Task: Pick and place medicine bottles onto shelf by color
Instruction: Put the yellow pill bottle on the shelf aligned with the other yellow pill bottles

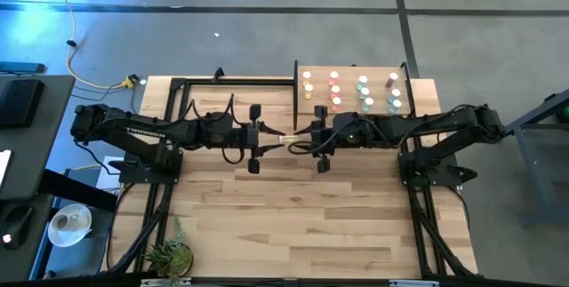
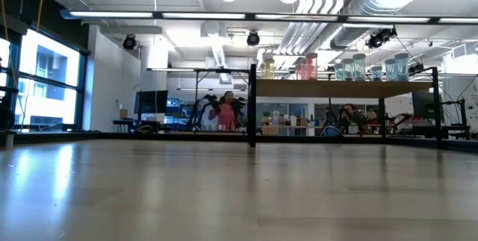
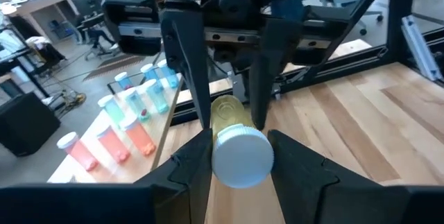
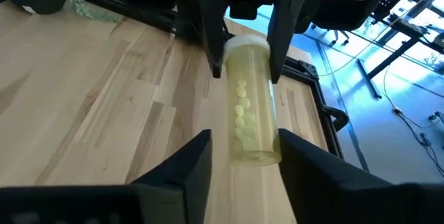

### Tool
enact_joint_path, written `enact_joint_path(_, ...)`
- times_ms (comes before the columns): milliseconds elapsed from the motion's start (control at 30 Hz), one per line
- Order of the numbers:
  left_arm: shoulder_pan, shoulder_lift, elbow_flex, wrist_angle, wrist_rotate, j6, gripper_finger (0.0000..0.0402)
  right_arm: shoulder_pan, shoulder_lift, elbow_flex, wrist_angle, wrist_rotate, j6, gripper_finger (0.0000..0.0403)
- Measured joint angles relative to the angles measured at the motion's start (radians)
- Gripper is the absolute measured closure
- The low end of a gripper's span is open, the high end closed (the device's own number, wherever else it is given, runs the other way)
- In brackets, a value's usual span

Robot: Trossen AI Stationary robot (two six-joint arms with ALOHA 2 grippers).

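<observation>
Shelf [image 1: 356, 75] is nearly full already, last yellow bottle [image 3: 232, 130] mid-handoff: left gripper [image 3: 237, 151] clamps its cap, right gripper [image 4: 243, 156] loosened

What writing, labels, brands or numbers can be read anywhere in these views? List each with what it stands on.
None can be read.
The yellow bottle passing between the left gripper and the right gripper shows no label.
The bottles on the shelf are too small to show any print.
The room behind the table shows no legible sign.
</observation>
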Motion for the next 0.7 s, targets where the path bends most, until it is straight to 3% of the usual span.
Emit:
enact_joint_path(167,0.001,0.000,0.000,-0.019,-0.029,0.001,0.0280,0.000,0.000,0.000,0.000,0.003,0.007,0.0238)
enact_joint_path(433,0.021,0.000,0.005,-0.062,-0.040,0.026,0.0280,0.000,-0.015,0.000,-0.007,0.084,-0.001,0.0236)
enact_joint_path(700,0.109,0.000,0.146,-0.278,-0.036,0.045,0.0280,-0.013,-0.129,0.000,-0.037,0.180,0.003,0.0235)
